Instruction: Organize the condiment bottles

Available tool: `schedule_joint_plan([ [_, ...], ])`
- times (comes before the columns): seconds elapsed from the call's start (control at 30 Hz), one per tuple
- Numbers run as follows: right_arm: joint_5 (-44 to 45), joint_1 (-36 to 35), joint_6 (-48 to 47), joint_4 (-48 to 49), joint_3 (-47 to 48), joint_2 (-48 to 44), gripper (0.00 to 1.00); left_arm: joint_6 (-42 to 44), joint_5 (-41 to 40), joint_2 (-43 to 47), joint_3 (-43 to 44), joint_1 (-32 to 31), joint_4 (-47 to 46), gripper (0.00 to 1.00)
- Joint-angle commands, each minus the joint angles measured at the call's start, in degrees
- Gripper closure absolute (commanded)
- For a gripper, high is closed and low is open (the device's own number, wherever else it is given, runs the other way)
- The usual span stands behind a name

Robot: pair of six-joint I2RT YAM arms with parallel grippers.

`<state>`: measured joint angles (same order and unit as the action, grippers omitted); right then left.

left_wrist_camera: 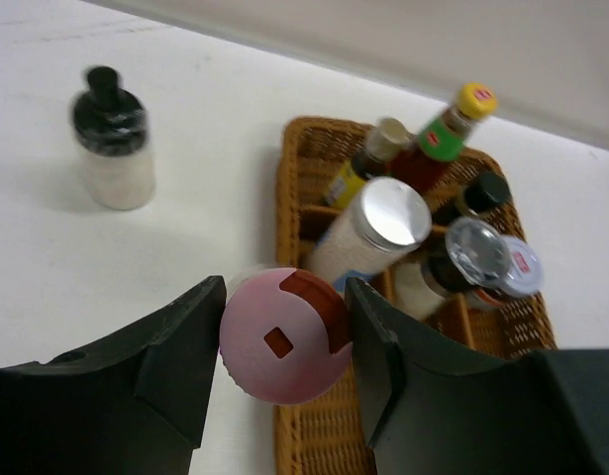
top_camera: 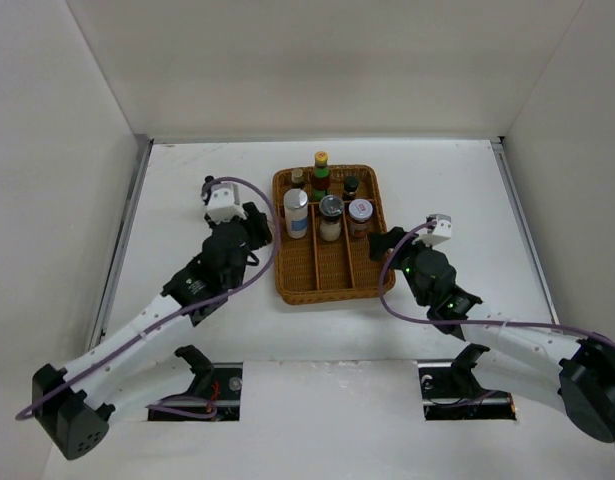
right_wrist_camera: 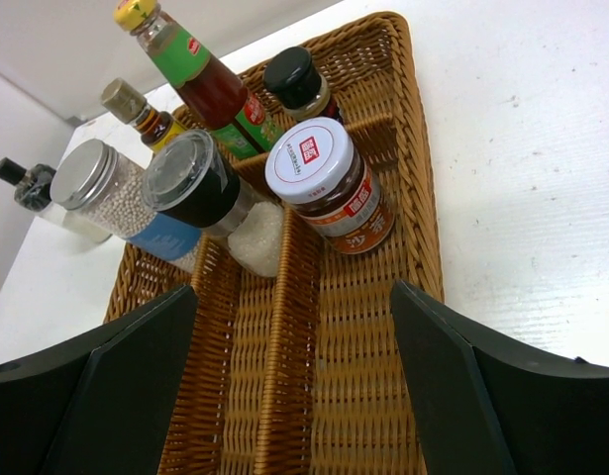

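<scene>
My left gripper (left_wrist_camera: 286, 297) is shut on a pink-capped bottle (left_wrist_camera: 284, 341), just left of the brown wicker tray (left_wrist_camera: 306, 435). In the top view this gripper (top_camera: 259, 228) is at the tray's left rim and the pink cap is hidden. Several bottles stand in the tray's far half: a yellow-capped sauce bottle (top_camera: 320, 162), a silver-capped jar (top_camera: 297, 203), a red-white-capped jar (right_wrist_camera: 324, 178), a black-capped one (right_wrist_camera: 299, 79). A black-capped jar (left_wrist_camera: 112, 139) stands on the table left of the tray. My right gripper (right_wrist_camera: 294, 386) is open and empty over the tray's near right part (top_camera: 382, 243).
The wicker tray (top_camera: 327, 285) has three lengthwise compartments; their near halves hold nothing. White walls close the table at the left, back and right. The left arm's purple cable (top_camera: 249, 185) loops above the table near the tray's left side.
</scene>
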<state>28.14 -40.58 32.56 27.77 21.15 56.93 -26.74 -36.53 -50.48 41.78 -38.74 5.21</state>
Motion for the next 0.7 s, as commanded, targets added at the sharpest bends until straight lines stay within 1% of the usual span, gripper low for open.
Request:
schedule_joint_plan([
  [0.0, 1.1, -0.4, -0.8, 3.5, 1.5, -0.1, 0.14, -1.8, 0.9, -5.4, 2.5, -5.2, 1.5, 0.64],
  [0.03, 1.0, -0.4, -0.8, 3.3, 1.5, -0.1, 0.14, -1.6, 0.9, -7.4, 2.7, -6.6, -0.4, 0.64],
  [0.13, 1.2, -0.4, -1.0, 3.3, 1.5, -0.3, 0.14, -0.9, 1.8, -13.3, 3.1, -8.2, -6.2, 0.63],
  [0.27, 1.3, -0.4, -1.0, 3.2, 1.5, -0.4, 0.14, -0.5, 4.9, -21.1, 4.0, -7.8, -12.3, 0.63],
  [0.5, 1.3, -0.5, -1.2, 3.3, 1.7, -0.1, 0.13, -0.7, 5.9, -32.0, 3.0, -7.0, -18.3, 0.61],
  [0.57, 1.0, -0.5, -0.9, 3.3, 1.5, -0.1, 0.13, -0.9, 5.2, -33.2, 3.0, -6.8, -17.8, 0.56],
  [0.67, 1.3, -0.5, -1.2, 3.3, 1.5, -0.5, 0.13, -0.8, 1.8, -33.4, 2.6, -7.2, -17.8, 0.4],
])
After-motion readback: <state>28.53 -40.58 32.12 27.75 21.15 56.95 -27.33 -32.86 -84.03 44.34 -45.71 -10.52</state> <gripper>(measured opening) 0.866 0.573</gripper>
